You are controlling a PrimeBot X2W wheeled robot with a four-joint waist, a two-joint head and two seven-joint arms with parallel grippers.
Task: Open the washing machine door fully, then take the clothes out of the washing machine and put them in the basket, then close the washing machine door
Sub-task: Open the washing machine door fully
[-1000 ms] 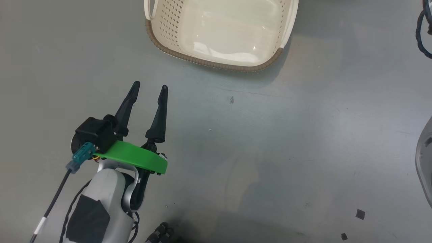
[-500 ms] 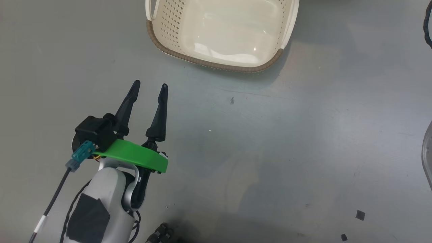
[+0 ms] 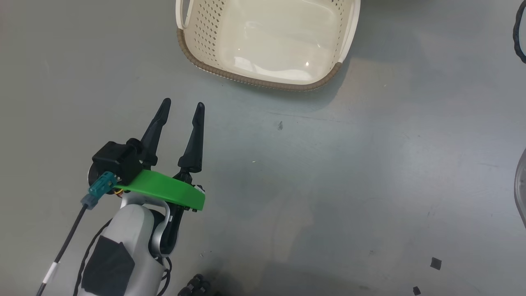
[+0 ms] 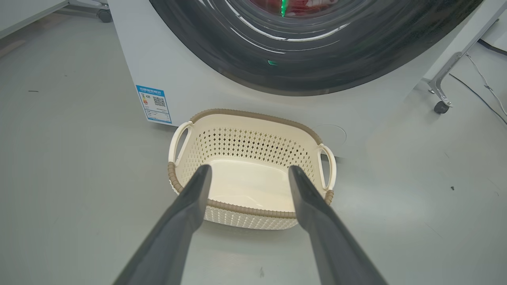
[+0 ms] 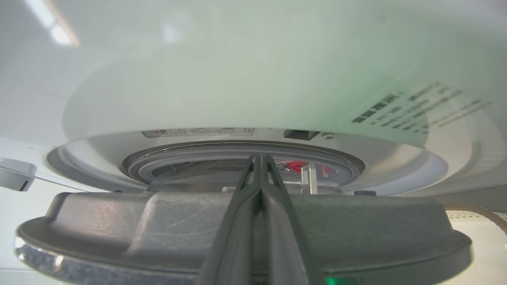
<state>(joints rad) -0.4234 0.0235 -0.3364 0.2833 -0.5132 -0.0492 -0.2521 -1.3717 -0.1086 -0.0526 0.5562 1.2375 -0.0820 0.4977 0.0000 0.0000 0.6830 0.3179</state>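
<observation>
The cream basket [image 3: 254,81] stands empty on the grey floor, ahead of my left gripper [image 3: 183,103], which hangs open and holds nothing. In the left wrist view the basket [image 4: 253,116] sits before the white washing machine [image 4: 190,79], between my open left fingers [image 4: 190,213]. Above it is the black-rimmed washing machine door [image 4: 317,59], with red clothes [image 4: 301,6] behind its glass. My right gripper [image 5: 259,157] is shut, its fingers lying across the grey inner side of the door [image 5: 119,221]. Beyond them are the drum's grey ring [image 5: 198,152] and a bit of red clothes [image 5: 295,165].
A grey curved part of my right arm pokes in at the head view's right side. A black cable [image 3: 518,37] loops at the top right. Small dark scraps [image 3: 435,263] lie on the floor. A wheeled metal leg [image 4: 439,107] stands right of the machine, which carries a blue label [image 4: 154,103].
The head view has shifted slightly. The grey edge of my right arm at its right side shows less than one second ago. My left gripper has kept its pose and stays open.
</observation>
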